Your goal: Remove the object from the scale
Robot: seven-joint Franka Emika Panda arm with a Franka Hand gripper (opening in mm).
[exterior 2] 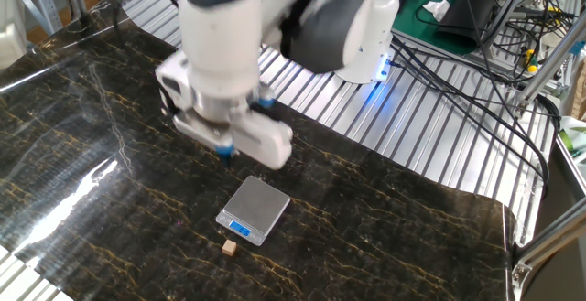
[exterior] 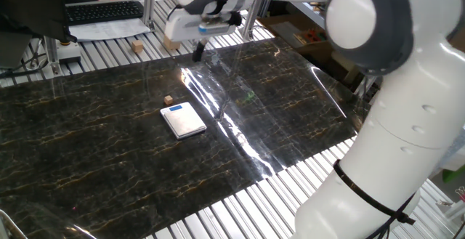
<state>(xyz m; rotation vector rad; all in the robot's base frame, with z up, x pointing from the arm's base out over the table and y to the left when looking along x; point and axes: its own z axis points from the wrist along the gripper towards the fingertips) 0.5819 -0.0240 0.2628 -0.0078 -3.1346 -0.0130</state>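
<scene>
The cube [exterior: 168, 99] lies on the desk [exterior: 87, 152] just beside the scale's [exterior: 183, 120] blue end, off its plate. The end effector [exterior: 197, 51] hangs above the scale, empty; its opening cannot be told.

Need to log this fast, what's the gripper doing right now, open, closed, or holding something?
Gripper: raised above the table, holding nothing visible; whether the jaws are open or shut cannot be told.

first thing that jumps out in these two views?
The big white robot arm dominates, its gripper raised above the dark marble-patterned table. Below it lies the small white-and-silver pocket scale, plate bare, with the tiny tan wooden cube on the table just off its blue-strip end.
</scene>
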